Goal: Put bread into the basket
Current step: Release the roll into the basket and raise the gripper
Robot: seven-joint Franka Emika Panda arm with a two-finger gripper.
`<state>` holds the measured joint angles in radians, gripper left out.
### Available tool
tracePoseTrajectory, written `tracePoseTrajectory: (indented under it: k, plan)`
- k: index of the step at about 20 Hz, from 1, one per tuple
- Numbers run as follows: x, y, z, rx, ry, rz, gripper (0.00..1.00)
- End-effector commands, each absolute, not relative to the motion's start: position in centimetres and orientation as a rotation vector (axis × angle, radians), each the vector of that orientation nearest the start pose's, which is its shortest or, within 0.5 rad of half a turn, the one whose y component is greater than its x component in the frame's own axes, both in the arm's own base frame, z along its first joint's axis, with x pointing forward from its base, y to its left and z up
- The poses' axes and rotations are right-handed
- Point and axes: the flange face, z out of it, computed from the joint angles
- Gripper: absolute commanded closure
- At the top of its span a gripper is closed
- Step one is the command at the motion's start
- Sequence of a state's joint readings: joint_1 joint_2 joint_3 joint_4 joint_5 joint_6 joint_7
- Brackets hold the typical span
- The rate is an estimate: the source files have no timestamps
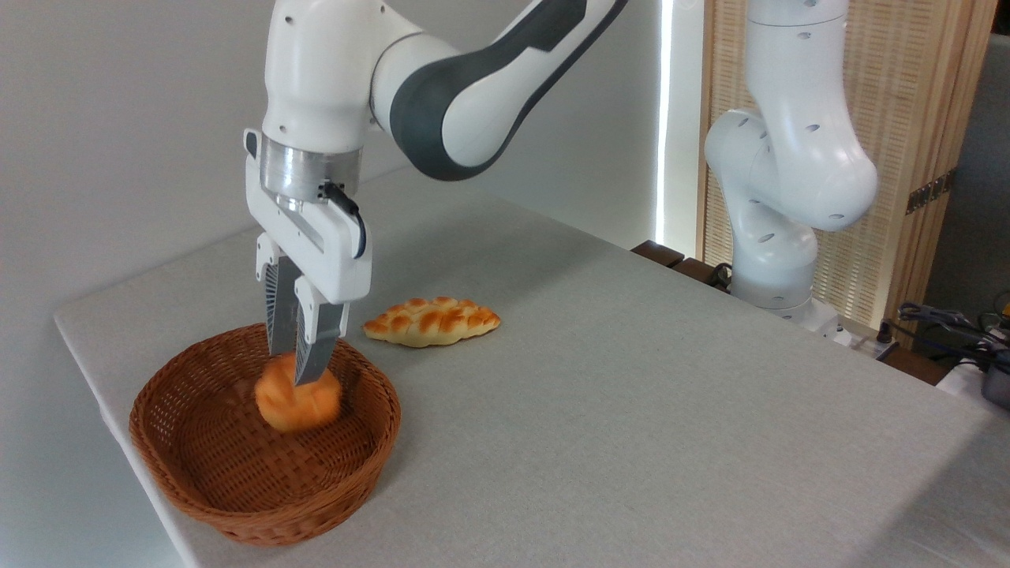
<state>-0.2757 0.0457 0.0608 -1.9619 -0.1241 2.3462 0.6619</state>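
Nearest to us, at the front left corner of the tabletop, sits the basket. We see the bun inside it, over the middle of the basket floor. The bun looks a bit blurry, so we cannot tell if it rests on the bottom or hangs just above it.

The gripper comes down at a slant from above. Its two fingers are opening around the top of the bun, so we are letting go of the bun.

We think this is the putting-down step, and it is almost done. We need to let the fingers keep spreading so the bun stays in the basket. Then we lift straight up, so we do not bump the basket wall.

A little farther back, just past the basket rim, lies the long loaf on the tabletop. It is apart from the basket, and we leave it alone.
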Motion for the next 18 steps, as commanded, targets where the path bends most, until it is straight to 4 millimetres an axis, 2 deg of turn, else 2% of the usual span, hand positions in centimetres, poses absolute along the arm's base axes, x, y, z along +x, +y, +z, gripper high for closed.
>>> tracePoseTrajectory:
  k: [1,5,6,10,14,16,18]
  plan:
    - [58.9,-12.8,48.6,-2.881,1.199,-0.580,0.00]
    - [58.1,-12.8,49.8,-2.898,1.206,-0.541,0.00]
    - [57.5,-12.7,50.4,-2.910,1.211,-0.508,0.00]
    - [55.7,-12.7,49.8,-2.976,1.200,-0.280,0.00]
    - [54.5,-11.3,54.2,-2.981,1.186,-0.181,0.00]
    - [55.0,-11.3,57.0,-3.007,1.078,-0.254,0.00]
    - [55.0,-10.9,57.6,-2.965,1.069,-0.228,0.00]
